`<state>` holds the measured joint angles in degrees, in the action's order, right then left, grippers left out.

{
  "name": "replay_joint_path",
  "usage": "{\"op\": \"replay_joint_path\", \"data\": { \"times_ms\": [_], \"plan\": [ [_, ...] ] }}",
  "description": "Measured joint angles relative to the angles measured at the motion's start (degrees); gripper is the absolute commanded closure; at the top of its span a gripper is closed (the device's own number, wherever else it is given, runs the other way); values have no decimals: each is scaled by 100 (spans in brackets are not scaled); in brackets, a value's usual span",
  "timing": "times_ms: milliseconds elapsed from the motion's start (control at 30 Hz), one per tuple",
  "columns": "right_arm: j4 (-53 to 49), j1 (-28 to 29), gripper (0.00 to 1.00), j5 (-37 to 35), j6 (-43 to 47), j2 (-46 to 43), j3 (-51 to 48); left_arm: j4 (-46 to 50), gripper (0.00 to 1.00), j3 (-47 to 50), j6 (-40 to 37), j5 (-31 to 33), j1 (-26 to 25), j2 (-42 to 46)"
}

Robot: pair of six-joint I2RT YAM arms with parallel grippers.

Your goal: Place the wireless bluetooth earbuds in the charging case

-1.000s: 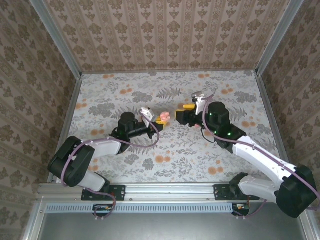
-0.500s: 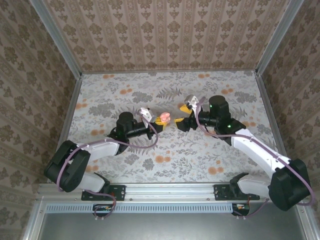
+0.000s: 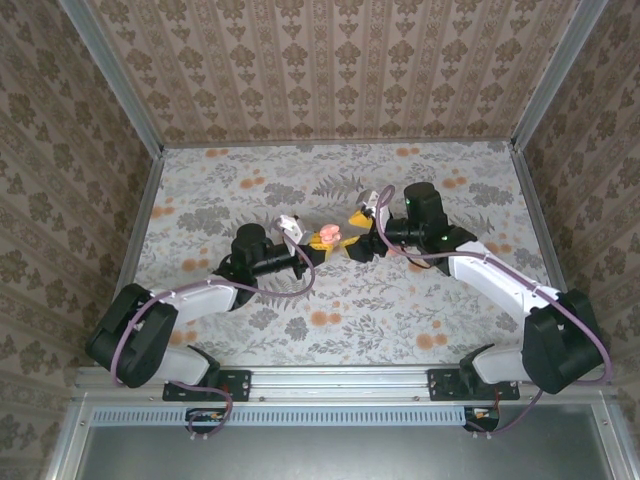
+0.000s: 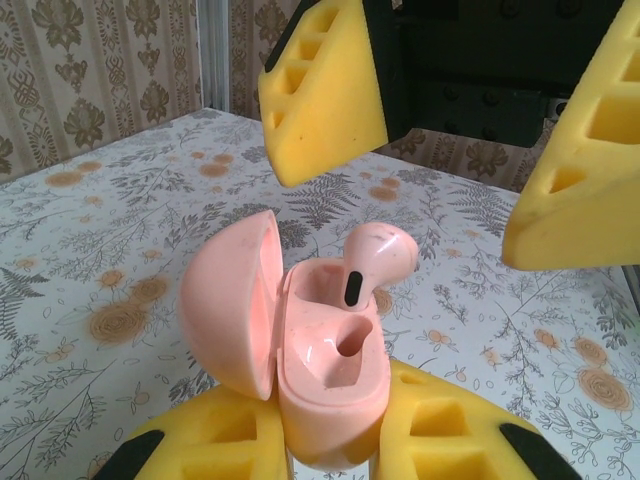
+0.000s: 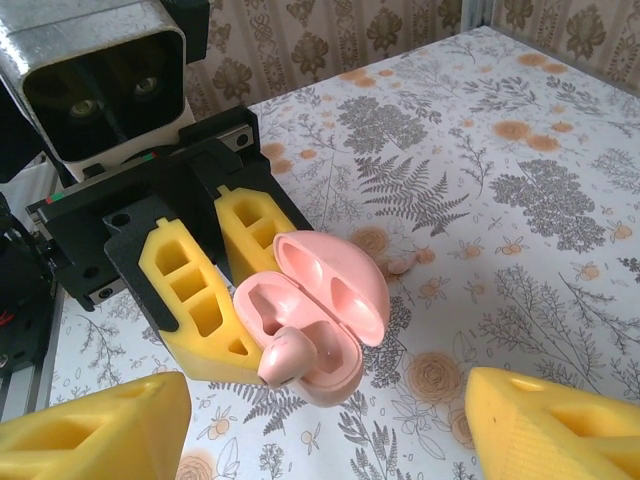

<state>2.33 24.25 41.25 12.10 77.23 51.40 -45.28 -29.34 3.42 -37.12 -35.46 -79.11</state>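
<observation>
**Top external view.** The charging case point(image 3: 328, 235) is a small pink spot near the middle of the floral table point(image 3: 450, 300). The left gripper point(image 3: 316, 242) reaches it from the left and is clamped on it. The right gripper point(image 3: 351, 234) sits just right of the case with its yellow fingers spread. From this height the case's slots and contents are too small to make out.

**Left wrist view.** The case stands between the left gripper's two yellow fingers point(image 4: 440, 440), which pinch its lower body. The base of the case shows just above the frame edge. The lid point(image 4: 230, 300) hangs open to the left of the body. One earbud point(image 4: 378, 258) sits in the far slot, its head well above the rim and its stem hidden inside. The near slot point(image 4: 345, 345) is an empty hollow. Above and behind the case the right gripper's fingers point(image 4: 325, 90) stand wide apart, touching nothing, and the frame crops both.

**Right wrist view.** The open case is pinched between the left gripper's fingers point(image 5: 195, 300), one of them mostly hidden behind it. The earbud pokes out of the slot on the near side. A small pink nub point(image 5: 403, 263) lies on the table just right of the lid, too small to show its shape. The right gripper's own fingers point(image 5: 545, 425) flank the case at the bottom corners, spread wide and cut off by the frame.
</observation>
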Motion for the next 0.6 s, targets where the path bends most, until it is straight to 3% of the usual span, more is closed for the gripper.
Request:
{"op": "replay_joint_path", "data": {
  "times_ms": [600],
  "plan": [
    [20,0,30,-55,20,160,138,-11,89,0,2,2,-2,2]
  ]
}}
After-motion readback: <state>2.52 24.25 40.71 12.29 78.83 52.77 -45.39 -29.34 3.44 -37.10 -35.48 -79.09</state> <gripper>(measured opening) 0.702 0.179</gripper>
